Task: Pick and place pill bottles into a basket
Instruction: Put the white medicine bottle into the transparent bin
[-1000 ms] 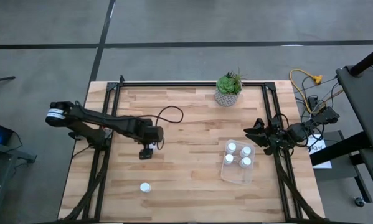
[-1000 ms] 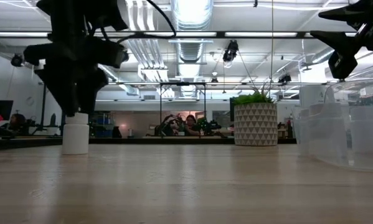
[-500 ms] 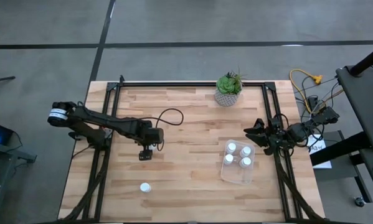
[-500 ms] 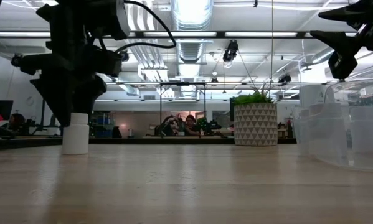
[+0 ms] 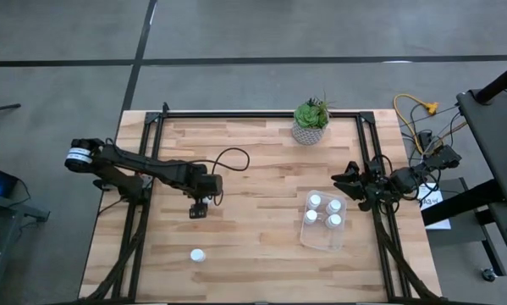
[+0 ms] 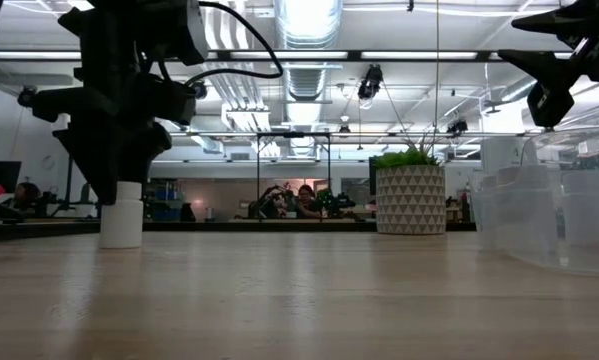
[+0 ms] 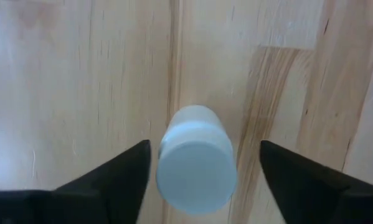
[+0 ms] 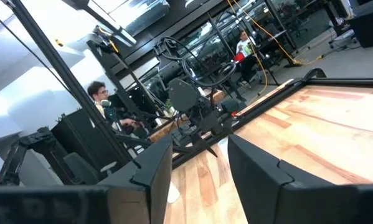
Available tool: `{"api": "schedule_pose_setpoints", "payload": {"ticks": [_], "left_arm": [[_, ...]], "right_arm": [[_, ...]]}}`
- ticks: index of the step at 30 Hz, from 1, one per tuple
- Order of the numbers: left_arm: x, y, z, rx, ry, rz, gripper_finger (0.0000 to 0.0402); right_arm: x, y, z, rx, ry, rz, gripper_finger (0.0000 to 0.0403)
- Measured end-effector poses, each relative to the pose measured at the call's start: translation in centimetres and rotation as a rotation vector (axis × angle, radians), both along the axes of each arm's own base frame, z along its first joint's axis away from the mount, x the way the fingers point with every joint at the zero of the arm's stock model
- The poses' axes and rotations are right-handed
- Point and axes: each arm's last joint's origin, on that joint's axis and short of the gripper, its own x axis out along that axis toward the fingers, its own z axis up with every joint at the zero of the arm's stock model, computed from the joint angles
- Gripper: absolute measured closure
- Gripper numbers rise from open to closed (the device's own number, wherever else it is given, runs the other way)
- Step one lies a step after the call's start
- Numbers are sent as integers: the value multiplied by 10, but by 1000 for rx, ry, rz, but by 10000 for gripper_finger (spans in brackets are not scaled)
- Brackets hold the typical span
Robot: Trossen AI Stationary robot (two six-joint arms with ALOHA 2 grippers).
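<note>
A white pill bottle (image 7: 195, 165) stands upright on its base on the wooden table; in the low view (image 6: 121, 222) most of it shows. My left gripper (image 7: 205, 147) (image 5: 199, 208) is open, pointing down, one finger on each side of the bottle's cap, without touching it. Another bottle (image 5: 198, 254) stands alone near the table's near edge. The clear basket (image 5: 327, 241) at the right holds several bottles (image 5: 316, 201). My right gripper (image 5: 350, 182) (image 8: 200, 146) is open and empty, raised by the table's right edge, beside the basket.
A potted green plant (image 5: 311, 121) stands at the far edge, right of centre. A black cable (image 5: 232, 155) loops from the left arm. Dark frame rails (image 5: 143, 203) run along the table's left and right sides. Bare wood lies between the left gripper and the basket.
My left gripper has gone down over the standing bottle, so that a finger now covers the left part of the cap in the low view. The bottle has stayed in place.
</note>
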Motion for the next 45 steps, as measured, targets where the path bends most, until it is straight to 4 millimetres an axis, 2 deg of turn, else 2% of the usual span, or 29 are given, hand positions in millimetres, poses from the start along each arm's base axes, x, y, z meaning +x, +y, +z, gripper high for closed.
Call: {"api": "schedule_pose_setpoints", "payload": {"ticks": [6, 7, 13, 18, 29, 33, 39, 45], "left_arm": [[3, 0, 5, -1, -15, 1, 260], [4, 0, 7, -2, -25, 0, 263], [21, -2, 37, -16, -134, -16, 263], [45, -4, 66, -21, -196, -69, 263], [133, -15, 101, -42, -120, -217, 263], [157, -18, 114, -60, -124, -227, 263], [183, -25, 120, -62, -122, -283, 263], [201, -37, 107, -63, -79, -315, 263]], "right_arm": [[0, 0, 0, 1, -1, 0, 258], [0, 0, 0, 1, -1, 0, 257], [0, 0, 0, 1, -1, 0, 256], [0, 0, 0, 1, -1, -1, 261], [0, 0, 0, 1, -1, -1, 261], [0, 0, 0, 1, -1, -1, 262], [0, 0, 0, 1, -1, -1, 262], [0, 0, 0, 1, -2, -1, 262]]}}
